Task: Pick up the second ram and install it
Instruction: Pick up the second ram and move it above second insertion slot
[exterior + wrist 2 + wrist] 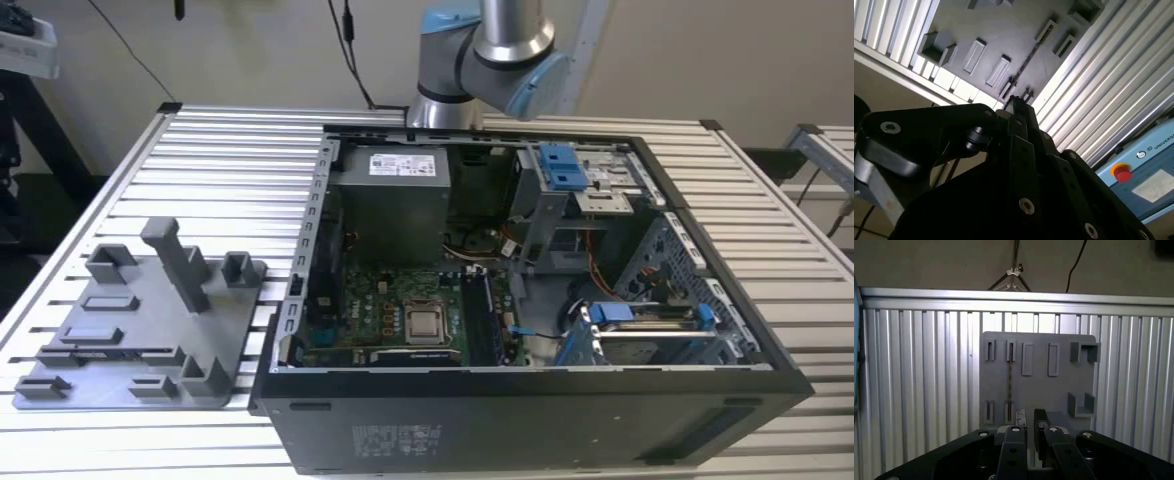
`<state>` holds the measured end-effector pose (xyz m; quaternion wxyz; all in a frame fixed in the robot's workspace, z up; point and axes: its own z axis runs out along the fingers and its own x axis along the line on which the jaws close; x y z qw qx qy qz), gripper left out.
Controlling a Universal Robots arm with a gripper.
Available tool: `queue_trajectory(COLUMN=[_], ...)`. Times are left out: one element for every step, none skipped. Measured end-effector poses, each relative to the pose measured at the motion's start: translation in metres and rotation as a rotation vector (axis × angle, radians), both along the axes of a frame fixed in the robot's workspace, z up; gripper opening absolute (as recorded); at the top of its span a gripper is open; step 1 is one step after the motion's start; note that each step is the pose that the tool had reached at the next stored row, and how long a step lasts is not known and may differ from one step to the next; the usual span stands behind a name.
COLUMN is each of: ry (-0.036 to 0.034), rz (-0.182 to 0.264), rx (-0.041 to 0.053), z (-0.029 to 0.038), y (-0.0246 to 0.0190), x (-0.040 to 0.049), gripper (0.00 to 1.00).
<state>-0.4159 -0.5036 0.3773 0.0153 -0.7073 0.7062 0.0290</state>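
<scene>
Tool poised over the grey tray, empty; the second ram sits on edge in its holders.

At the exterior view's left the grey tray [200, 385] lies flat on the slatted desk [227, 150]. Bare slats lie open behind it, and its edge toward the exterior view's right sits just beside the wall of the open computer case [534, 420]. The case takes up the desk's middle and reaches near the desk's edge at the exterior view's right. In the first wrist view the second ram [1010, 382] runs as a thin dark line across the tray, held at each end by a slotted block, with free tray surface along both flanks. The tool [1030, 416] hangs above the tray near one end of the stick without touching it. Its fingers are parted by a narrow gap with nothing between them.
</scene>
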Motion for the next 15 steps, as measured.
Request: queue_trajectory(ry=[0.0000,0.0000,0.0000,0.0000,0.0000,0.0000,0.0000,0.0000,0.0000,0.0000,0.0000,0.0000,0.0000,-0.0001,-0.0001], rz=[0.001,0.001,0.002,0.002,0.003,0.004,0.004,0.005,0.005,0.006,0.006,0.006,0.006,0.006,0.006], rx=[0.0000,0.0000,0.0000,0.0000,0.0000,0.0000,0.0000,0.0000,0.0000,0.0000,0.0000,-0.0002,-0.0002,-0.0001,-0.0001], z=[0.0000,0.0000,0.0000,0.0000,0.0000,0.0000,0.0000,0.0000,0.0000,0.0000,0.0000,0.0000,-0.0002,-0.0007,-0.0017], y=[0.0000,0.0000,0.0000,0.0000,0.0000,0.0000,0.0000,0.0000,0.0000,0.0000,0.0000,0.0000,0.0000,0.0000,0.0000], x=[0.0000,0.0000,0.0000,0.0000,0.0000,0.0000,0.0000,0.0000,0.0000,0.0000,0.0000,0.0000,0.0000,0.0001,0.0000], gripper=[0.24,0.30,0.36,0.36,0.42,0.42,0.47,0.54,0.54,0.54,0.54,0.54,0.54,0.54,0.54])
